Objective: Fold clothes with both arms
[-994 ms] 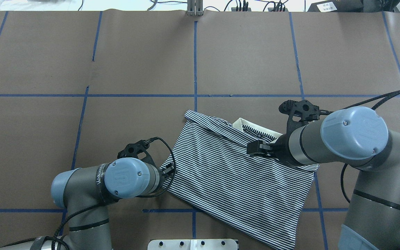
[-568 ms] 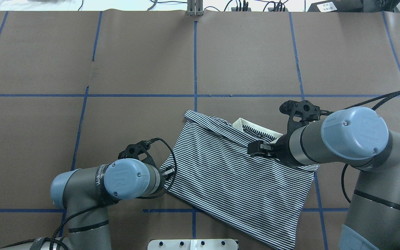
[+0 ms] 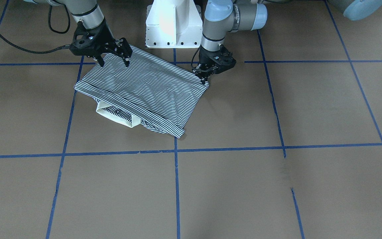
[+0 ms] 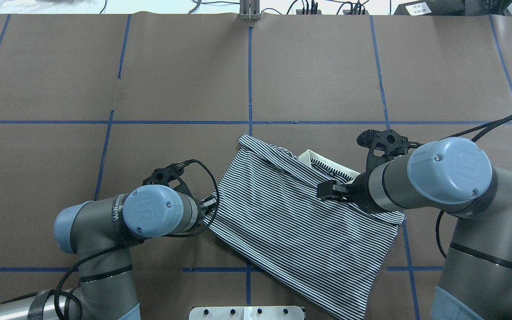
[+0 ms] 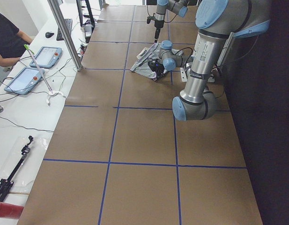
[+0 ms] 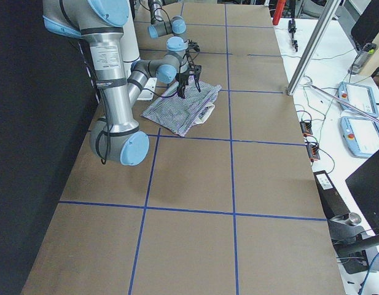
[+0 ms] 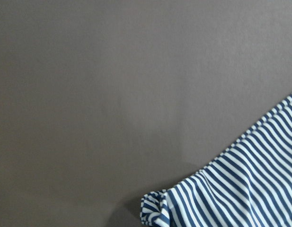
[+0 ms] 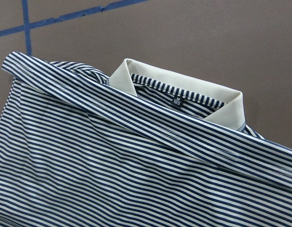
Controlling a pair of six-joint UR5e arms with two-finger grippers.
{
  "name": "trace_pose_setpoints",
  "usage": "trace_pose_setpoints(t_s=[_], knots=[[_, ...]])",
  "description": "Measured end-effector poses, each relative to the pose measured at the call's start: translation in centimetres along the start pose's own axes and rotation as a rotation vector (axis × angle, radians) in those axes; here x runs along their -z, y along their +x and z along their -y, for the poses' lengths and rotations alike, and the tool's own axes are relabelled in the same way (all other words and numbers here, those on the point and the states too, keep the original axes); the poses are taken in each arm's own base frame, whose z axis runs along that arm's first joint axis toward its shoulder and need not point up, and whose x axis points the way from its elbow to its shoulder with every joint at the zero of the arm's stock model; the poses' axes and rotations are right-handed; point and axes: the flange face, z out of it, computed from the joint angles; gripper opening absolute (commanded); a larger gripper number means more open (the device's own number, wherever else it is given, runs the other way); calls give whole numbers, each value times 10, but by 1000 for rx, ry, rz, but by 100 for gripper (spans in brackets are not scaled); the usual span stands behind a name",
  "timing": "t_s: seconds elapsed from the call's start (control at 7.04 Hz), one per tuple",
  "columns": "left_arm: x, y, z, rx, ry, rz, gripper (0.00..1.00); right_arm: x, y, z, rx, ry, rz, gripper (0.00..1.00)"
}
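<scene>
The striped polo shirt (image 4: 291, 222) lies folded on the brown table, its cream collar (image 4: 322, 162) poking out at the far right side. My left gripper (image 4: 207, 206) is shut on the shirt's left corner. In the front view it (image 3: 204, 79) pinches that corner low over the table. The bunched corner shows at the bottom of the left wrist view (image 7: 153, 213). My right gripper (image 4: 325, 191) is open, its fingers spread well above the shirt's near right part (image 3: 114, 61). The right wrist view shows the collar (image 8: 183, 85) and a small neck label.
The white pedestal base (image 3: 172, 23) stands in front of the shirt, near the table's front edge (image 4: 247, 312). Blue tape lines (image 4: 250, 80) grid the brown table. An upright metal post (image 5: 64, 35) and tablets (image 5: 41, 56) stand beyond the far edge.
My left arm has moved slightly away, dragging the shirt's left corner with it. The shirt's left side has slid a little away. My right gripper has stayed in place.
</scene>
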Motion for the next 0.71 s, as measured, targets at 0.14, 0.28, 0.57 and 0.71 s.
trace_pose_setpoints(t_s=[0.14, 0.28, 0.57, 0.71], knots=[[-3, 2, 23, 9, 32, 8, 0, 3, -1, 2, -2, 5, 6, 100], [-8, 5, 46, 4, 64, 17, 0, 8, -1, 6, -5, 13, 13, 100], [-11, 29, 100, -5, 131, 19, 0, 18, 1, 16, -17, 34, 23, 100], [-7, 51, 132, -15, 168, 12, 0, 21, 2, 19, -21, 41, 26, 100]])
